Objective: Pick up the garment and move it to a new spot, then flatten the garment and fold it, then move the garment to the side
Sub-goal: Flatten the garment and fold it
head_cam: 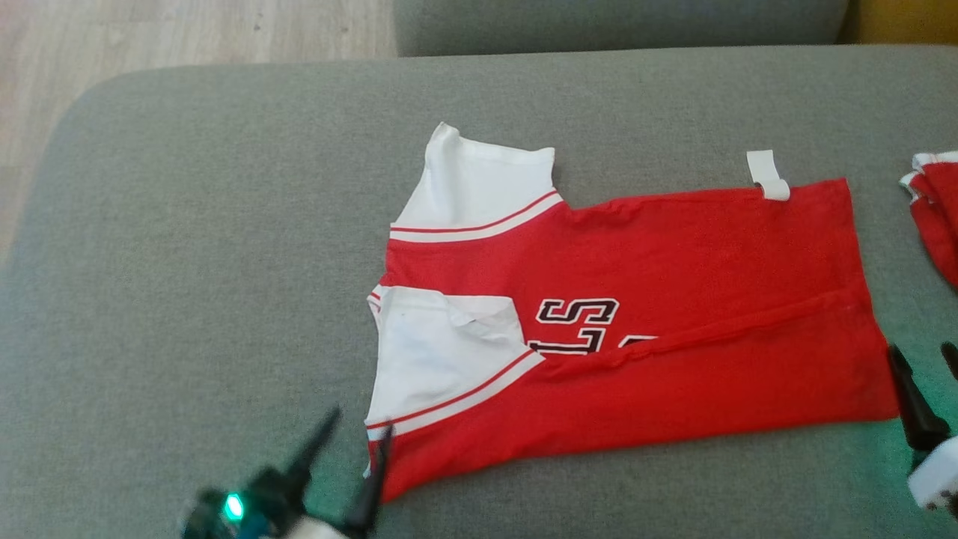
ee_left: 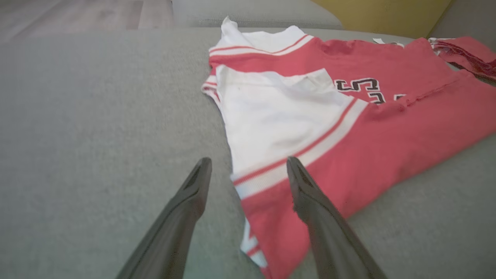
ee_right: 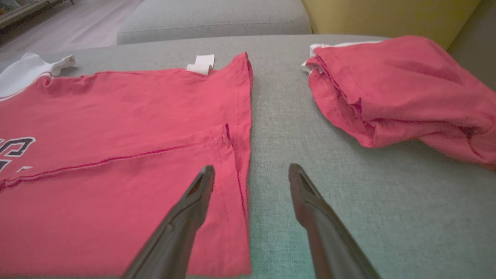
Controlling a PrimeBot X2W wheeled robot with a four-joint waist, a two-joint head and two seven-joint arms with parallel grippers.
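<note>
A big grey couch cushion [head_cam: 187,224] lies under everything, with wood floor [head_cam: 150,30] at the upper left. The red and white shirt [head_cam: 673,299] lies flat in the middle, its near side folded over. The left gripper [head_cam: 361,421] is at the bottom left, by the shirt's corner, with its jaws wide apart and nothing in them. The right gripper [head_cam: 921,350] is at the right edge, jaws apart too. Another red cloth [head_cam: 935,224] sits at the far right.

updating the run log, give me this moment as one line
shirt: on sofa, near side folded over | left gripper: open at sleeve end | right gripper: open at hem end | second red garment: lying apart
</note>
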